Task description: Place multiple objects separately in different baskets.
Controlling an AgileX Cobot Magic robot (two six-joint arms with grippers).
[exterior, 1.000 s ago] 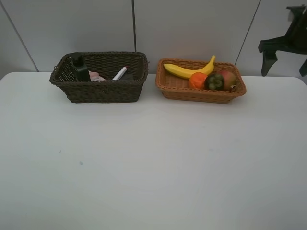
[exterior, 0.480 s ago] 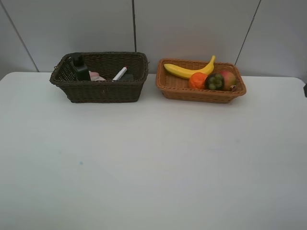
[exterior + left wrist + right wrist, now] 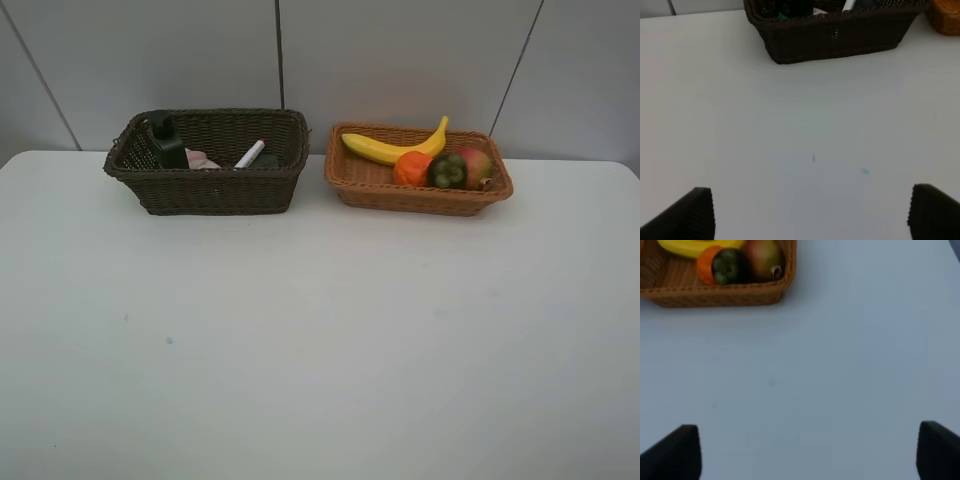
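Note:
In the exterior high view the dark brown basket (image 3: 205, 190) holds the dark green bottle (image 3: 165, 141), the small pink bottle (image 3: 201, 159), the white marker (image 3: 249, 153) and a dark eraser block (image 3: 266, 160). The light tan basket (image 3: 420, 201) holds the banana (image 3: 388, 149), the orange (image 3: 410, 168), the mangosteen (image 3: 448, 170) and the red fruit (image 3: 477, 162). Neither arm shows in that view. My left gripper (image 3: 812, 215) is open over bare table, well short of the dark basket (image 3: 835, 35). My right gripper (image 3: 807, 452) is open and empty, short of the tan basket (image 3: 715, 294).
The white table (image 3: 320, 340) stretches from the baskets to the front edge, with a few tiny specks (image 3: 864, 171) on it. A grey panelled wall (image 3: 400, 50) stands right behind both baskets. A corner of the tan basket (image 3: 946, 17) shows in the left wrist view.
The right arm, seen high at the far right of the exterior view a second ago, has drawn out of that view. The baskets and their contents have not moved.

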